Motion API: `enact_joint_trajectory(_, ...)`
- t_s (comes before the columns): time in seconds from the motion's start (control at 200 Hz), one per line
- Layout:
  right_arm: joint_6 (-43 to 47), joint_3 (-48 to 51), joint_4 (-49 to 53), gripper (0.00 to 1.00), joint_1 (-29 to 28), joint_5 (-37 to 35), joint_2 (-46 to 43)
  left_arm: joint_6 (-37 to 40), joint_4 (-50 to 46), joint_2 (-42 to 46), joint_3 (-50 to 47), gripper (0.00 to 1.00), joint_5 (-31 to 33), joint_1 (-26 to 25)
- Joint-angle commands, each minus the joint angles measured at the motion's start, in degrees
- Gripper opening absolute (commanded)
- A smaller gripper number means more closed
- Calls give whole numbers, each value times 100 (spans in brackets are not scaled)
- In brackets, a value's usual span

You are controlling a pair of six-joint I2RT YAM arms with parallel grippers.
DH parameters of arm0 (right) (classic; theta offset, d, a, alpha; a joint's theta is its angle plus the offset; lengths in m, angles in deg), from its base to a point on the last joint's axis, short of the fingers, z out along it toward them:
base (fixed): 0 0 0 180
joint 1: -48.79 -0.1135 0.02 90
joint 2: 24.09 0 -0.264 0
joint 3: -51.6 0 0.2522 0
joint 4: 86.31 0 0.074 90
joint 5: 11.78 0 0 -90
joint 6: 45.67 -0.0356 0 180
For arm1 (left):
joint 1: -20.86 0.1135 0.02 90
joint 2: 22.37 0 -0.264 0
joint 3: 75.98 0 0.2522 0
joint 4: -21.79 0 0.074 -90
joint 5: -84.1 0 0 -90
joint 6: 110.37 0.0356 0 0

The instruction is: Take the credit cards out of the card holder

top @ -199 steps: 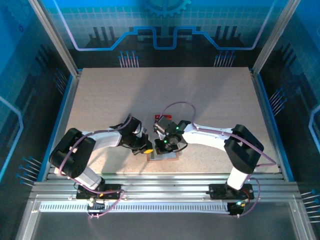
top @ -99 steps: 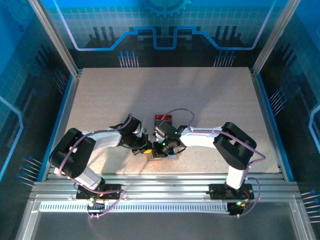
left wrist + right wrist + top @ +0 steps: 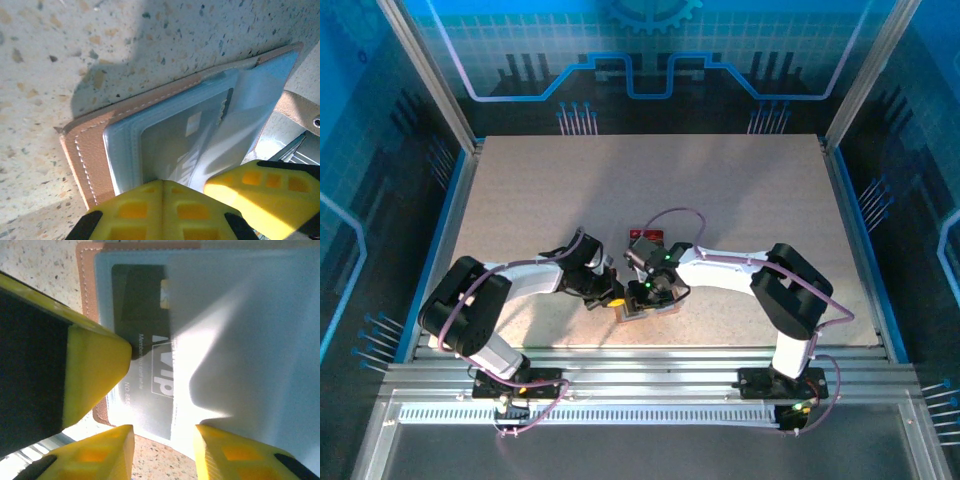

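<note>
The salmon-pink card holder [image 3: 660,307] lies open near the table's front edge, its pale blue-grey pocket [image 3: 125,145] facing up. A grey credit card marked VIP [image 3: 145,340] sits inside that pocket. A red credit card [image 3: 644,234] lies on the table just behind the right wrist. My left gripper [image 3: 162,182] is shut, its joined tips pressing on the holder's pocket edge. My right gripper [image 3: 164,432] is open, its fingers straddling the near end of the pocket and the VIP card. Both grippers meet over the holder [image 3: 630,297].
The speckled tabletop [image 3: 650,180] stretches free behind and to both sides of the arms. A metal rail [image 3: 640,360] runs along the front edge close to the holder. Blue walls enclose the table.
The right gripper has opened its jaws. The left gripper stays shut on the same spot.
</note>
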Motion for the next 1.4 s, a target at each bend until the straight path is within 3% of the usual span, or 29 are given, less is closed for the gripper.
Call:
enact_joint_trajectory(0.0,162,-298,647,39,-146,-516,-12,170,-315,-38,56,0,86,-25)
enact_joint_trajectory(0.21,358,-854,1471,44,-355,-1283,228,170,-331,-24,65,0,88,-19)
enact_joint_trajectory(0.4,406,-993,1615,47,-465,-1419,302,170,-324,-34,65,0,92,-26)
enact_joint_trajectory(0.58,358,-654,1205,38,-422,-1042,41,161,-332,-29,89,0,77,-20)
enact_joint_trajectory(0.79,500,-278,1045,37,-357,-1201,-195,161,-337,-21,100,0,84,-26)
enact_joint_trajectory(0.885,556,-232,815,35,-257,-926,-228,168,-355,6,113,0,80,-22)
enact_joint_trajectory(0.97,386,-37,189,19,-62,-233,-319,183,-395,7,135,0,101,-22)
enact_joint_trajectory(1.045,112,204,-460,12,146,323,-349,178,-387,6,135,0,104,-20)
enact_joint_trajectory(1.201,-263,479,-1280,8,508,901,-265,161,-381,-4,118,0,108,-22)
enact_joint_trajectory(1.396,-231,261,-1328,7,663,1206,132,161,-386,17,106,0,115,-26)
